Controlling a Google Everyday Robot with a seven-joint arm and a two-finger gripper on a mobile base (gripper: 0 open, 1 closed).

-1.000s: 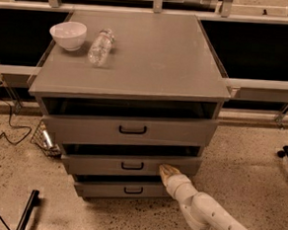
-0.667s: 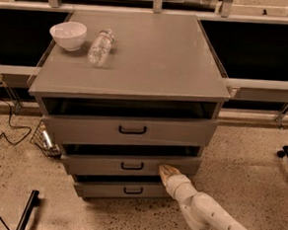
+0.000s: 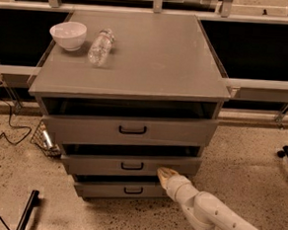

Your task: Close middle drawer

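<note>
Middle drawer [image 3: 96,164] unchanged from a second ago, still ajar; gripper [image 3: 167,174] at handle's [image 3: 132,165] 3 o'clock (grip state: can't tell). Push hasn't bitten.

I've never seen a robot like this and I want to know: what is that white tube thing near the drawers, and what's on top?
The white tube is a robot's arm. Its tip is the tool, the part that grabs and pushes. It is low down, at the front of the middle drawer, just right of the little black handle, and nothing shows in it. The one camera looks down on the grey cabinet from its front. On top are a white bowl and a clear plastic bottle lying on its side.
</note>
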